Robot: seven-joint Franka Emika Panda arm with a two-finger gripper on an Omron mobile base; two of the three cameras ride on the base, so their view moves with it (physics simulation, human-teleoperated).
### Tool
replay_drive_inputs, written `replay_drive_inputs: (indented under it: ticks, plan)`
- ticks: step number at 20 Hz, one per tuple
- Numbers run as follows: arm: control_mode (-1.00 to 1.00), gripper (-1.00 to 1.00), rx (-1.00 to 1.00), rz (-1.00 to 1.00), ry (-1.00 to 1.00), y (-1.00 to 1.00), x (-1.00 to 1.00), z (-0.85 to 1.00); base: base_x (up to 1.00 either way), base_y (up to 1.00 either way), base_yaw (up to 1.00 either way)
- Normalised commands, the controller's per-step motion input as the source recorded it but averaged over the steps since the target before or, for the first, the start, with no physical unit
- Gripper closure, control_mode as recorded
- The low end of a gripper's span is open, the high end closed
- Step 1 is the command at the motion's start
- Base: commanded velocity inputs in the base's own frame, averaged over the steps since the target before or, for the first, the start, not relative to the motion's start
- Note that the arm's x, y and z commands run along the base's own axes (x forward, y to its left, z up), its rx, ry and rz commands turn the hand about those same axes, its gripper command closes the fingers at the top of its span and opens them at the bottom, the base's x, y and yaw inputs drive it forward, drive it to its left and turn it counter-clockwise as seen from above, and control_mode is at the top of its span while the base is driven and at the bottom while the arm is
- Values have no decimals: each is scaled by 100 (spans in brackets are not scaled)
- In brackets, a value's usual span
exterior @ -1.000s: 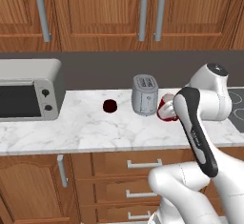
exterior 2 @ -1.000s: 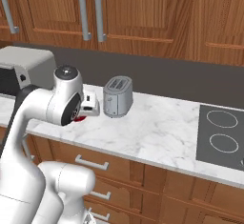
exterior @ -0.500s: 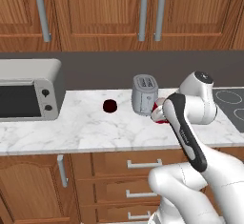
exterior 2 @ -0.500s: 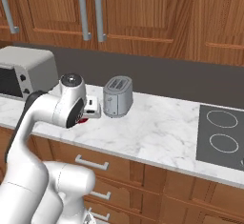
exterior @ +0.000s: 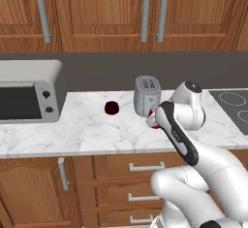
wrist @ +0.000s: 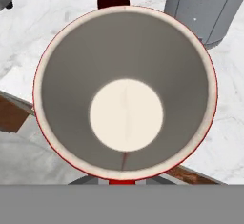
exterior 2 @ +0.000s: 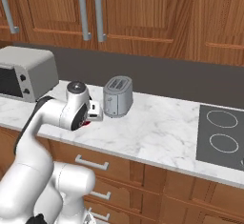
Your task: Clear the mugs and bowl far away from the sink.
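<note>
Red mug (wrist: pixel 126 92) clamped in closed gripper (exterior 2: pixel 95 114) above marble counter (exterior: pixel 87 130), just beside silver toaster (exterior: pixel 147 95), maroon mug (exterior: pixel 111 108) left of toaster, apart.

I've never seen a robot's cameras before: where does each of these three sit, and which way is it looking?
Left base view: behind the arm, to its left, facing the counter; the arm rises lower right, over the red mug.
Right base view: behind, to its right; the arm rises lower left.
Hand view: on the hand, looking straight into the red mug.
Shared: all show the toaster; the maroon mug appears in the left and hand views.
</note>
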Motion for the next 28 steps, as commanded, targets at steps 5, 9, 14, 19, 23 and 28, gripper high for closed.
replay_drive_inputs:
  ticks: [5,9,14,19,23,28]
  plan:
    - [-100,100,0,0,3,8,43,-43,0,0,0]
    - [-100,100,0,0,1,10,41,-34,0,0,0]
    - [-100,100,0,0,0,2,37,-26,0,0,0]
    - [-100,100,0,0,2,3,45,-29,0,0,0]
    - [-100,100,0,0,2,4,38,-22,0,0,0]
    - [-100,100,0,0,0,1,25,-13,0,0,0]
